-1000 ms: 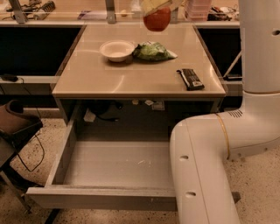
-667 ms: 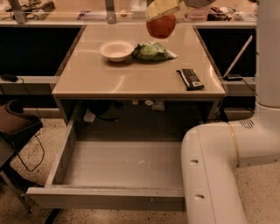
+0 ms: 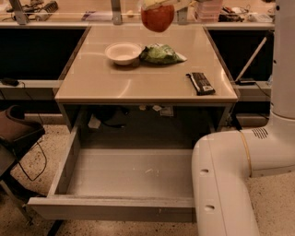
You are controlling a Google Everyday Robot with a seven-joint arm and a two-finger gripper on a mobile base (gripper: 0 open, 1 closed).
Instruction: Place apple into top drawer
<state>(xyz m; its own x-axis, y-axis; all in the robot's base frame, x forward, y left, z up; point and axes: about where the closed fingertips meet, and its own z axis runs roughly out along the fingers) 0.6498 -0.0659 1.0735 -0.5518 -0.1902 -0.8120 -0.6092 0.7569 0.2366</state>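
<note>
Gripper (image 3: 159,4) clamped on apple (image 3: 157,18), high over table (image 3: 138,80) far side; top drawer (image 3: 115,208) open

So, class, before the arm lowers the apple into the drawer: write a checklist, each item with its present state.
1. Hold on the apple by the end effector: ok, aloft above the table's far edge.
2. The top drawer open: ok, pulled well out.
3. Drawer floor free: ok, only scuffs show.
4. Apple above the drawer: not ok, it hangs over the table.
5. Height over white bowl and green bag: ok, above both.
6. Robot's arm clear of the drawer's right end: cannot tell.
</note>
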